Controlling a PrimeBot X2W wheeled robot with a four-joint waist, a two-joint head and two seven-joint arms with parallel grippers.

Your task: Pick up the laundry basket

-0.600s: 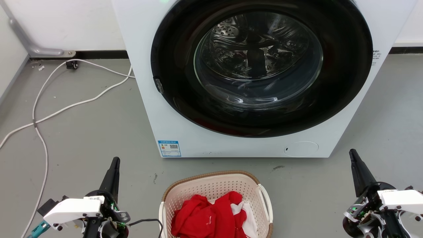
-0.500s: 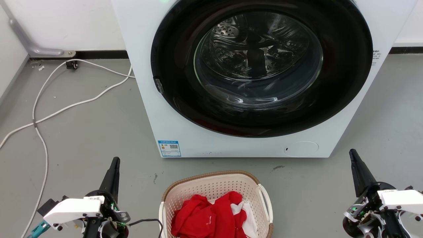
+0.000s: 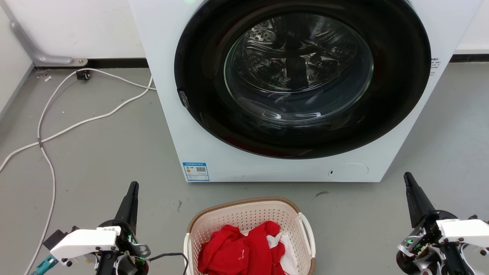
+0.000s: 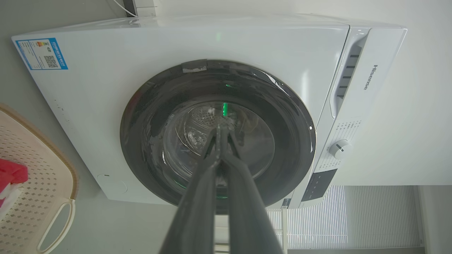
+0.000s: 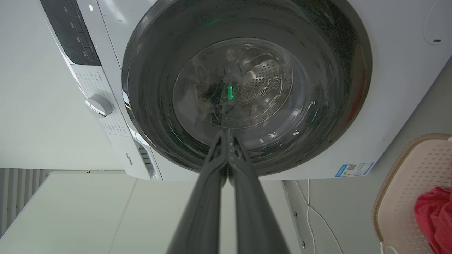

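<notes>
Cream-white perforated plastic with a brown woven-look rim and white loop handles (image 3: 308,231): the laundry basket (image 3: 248,214) sits on the grey floor (image 3: 95,160), just in front of the white front-loading washing machine (image 3: 168,114). A heap of red cloth (image 3: 237,252) lies inside it. It sits between the two arms, the left gripper (image 3: 133,186) off to its left and the right gripper (image 3: 407,176) farther off to its right. Both are well apart from it. On each, the long dark fingers (image 4: 199,190) are pressed together and point at the machine's door. Nothing is gripped, so the pick-up has not begun.

From where I stand, the worry is those handles. They are thin and sit at the basket's sides, so fingers left pressed together would likely glance off and shove the basket along the floor. A lift from one side only would probably tip it and spill the cloth. The white cable (image 3: 49,133) trailing on the left might snag that arm.
</notes>
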